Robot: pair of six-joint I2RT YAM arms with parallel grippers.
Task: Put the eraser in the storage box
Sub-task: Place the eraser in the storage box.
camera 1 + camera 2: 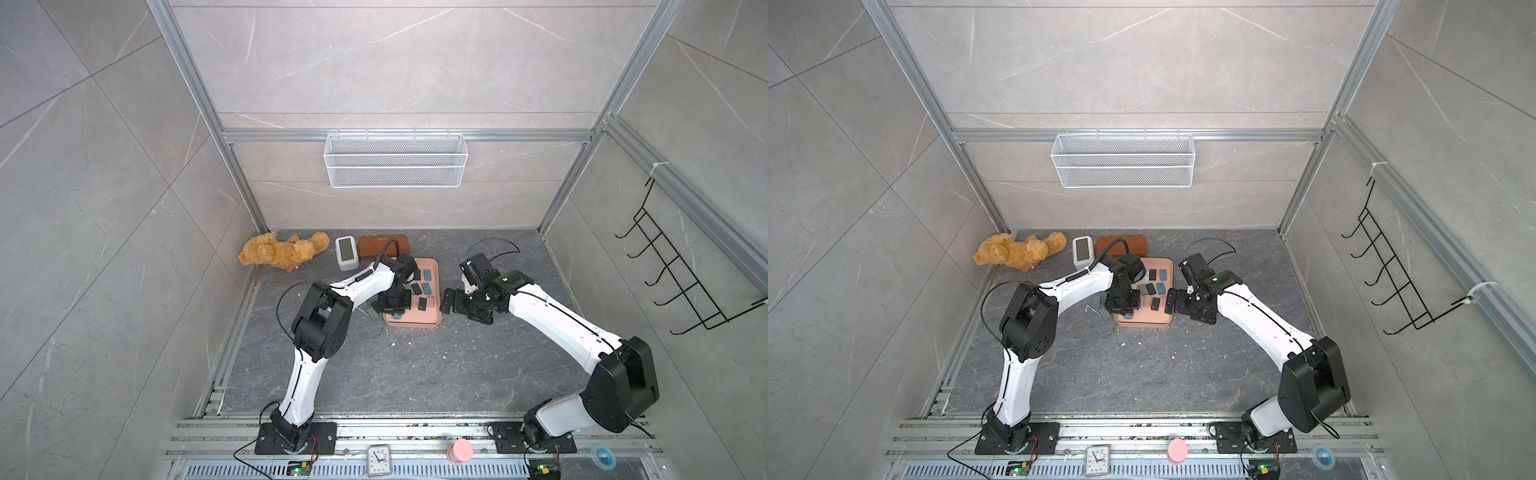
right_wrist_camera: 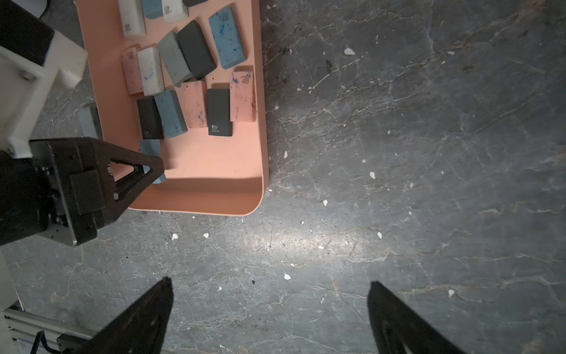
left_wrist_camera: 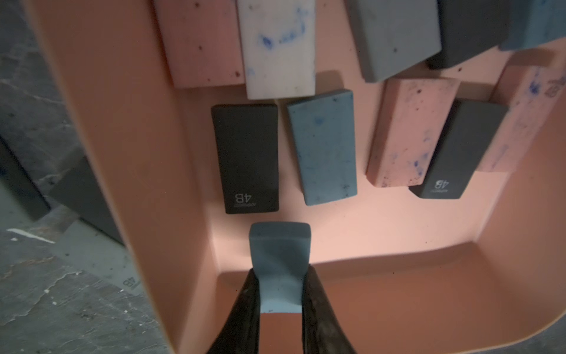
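Note:
The storage box is a salmon-pink tray in the middle of the table, and several black, blue, grey, pink and white erasers lie in it. My left gripper is shut on a blue-grey eraser, holding it just above the box floor at the near left corner, beside a black eraser. To the right of the box, my right gripper hangs open over bare table with nothing between its fingers.
A grey eraser lies on the table just left of the box. At the back stand a teddy bear, a small white device and a brown case. A wire basket hangs on the rear wall.

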